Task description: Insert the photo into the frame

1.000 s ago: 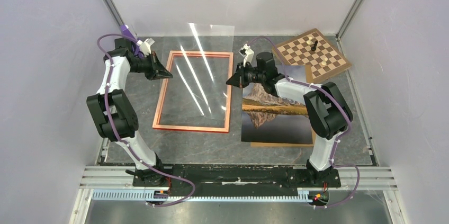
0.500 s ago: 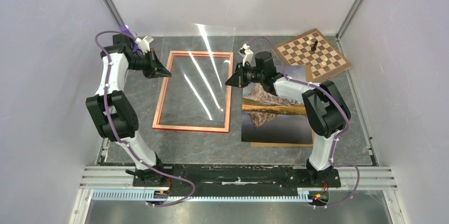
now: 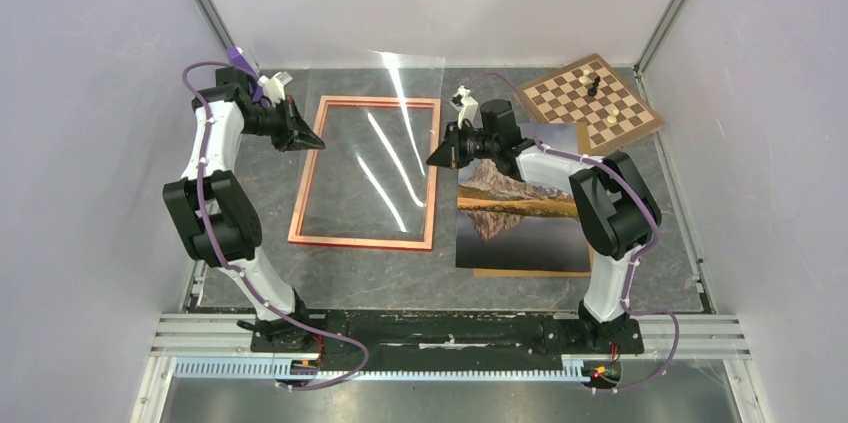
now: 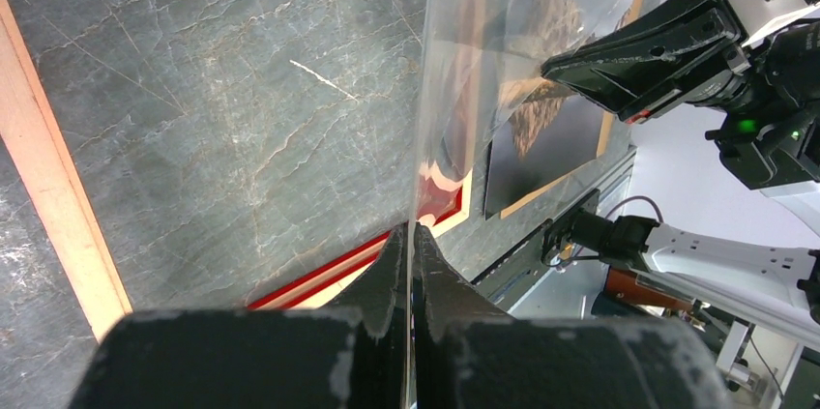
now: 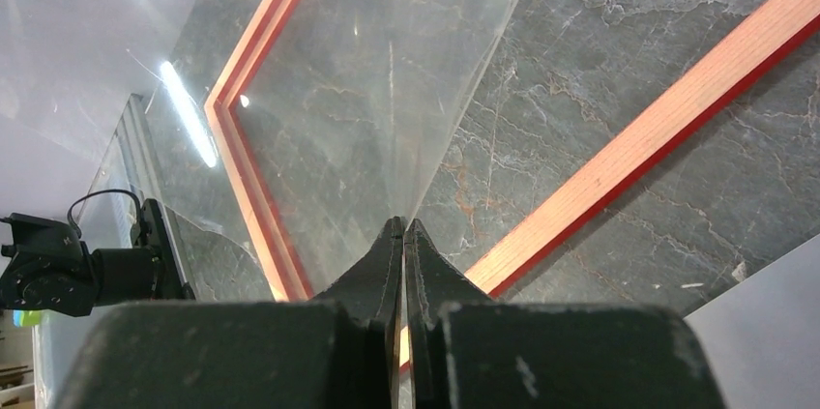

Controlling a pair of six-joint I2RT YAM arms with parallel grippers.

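The orange-red frame (image 3: pixel 306 183) lies flat on the grey table at centre left. A clear sheet (image 3: pixel 385 143) hangs tilted above it. My left gripper (image 3: pixel 322 143) is shut on the sheet's left edge and my right gripper (image 3: pixel 432 157) on its right edge. In the left wrist view the jaws (image 4: pixel 411 231) pinch the clear sheet (image 4: pixel 503 61) edge-on over the frame (image 4: pixel 58 206). The right wrist view shows my gripper (image 5: pixel 403 225) closed on the sheet (image 5: pixel 377 71) above the frame (image 5: pixel 658 124). The mountain photo (image 3: pixel 520 218) lies face up right of the frame, partly under the right arm.
A brown backing board (image 3: pixel 530 272) peeks out under the photo's near edge. A chessboard (image 3: pixel 588 103) with a few pieces sits at the back right. Enclosure walls stand close on the left, back and right.
The sheet has shifted a little with both grippers; the light streaks on it have slid to the right. Frame and photo have not moved.
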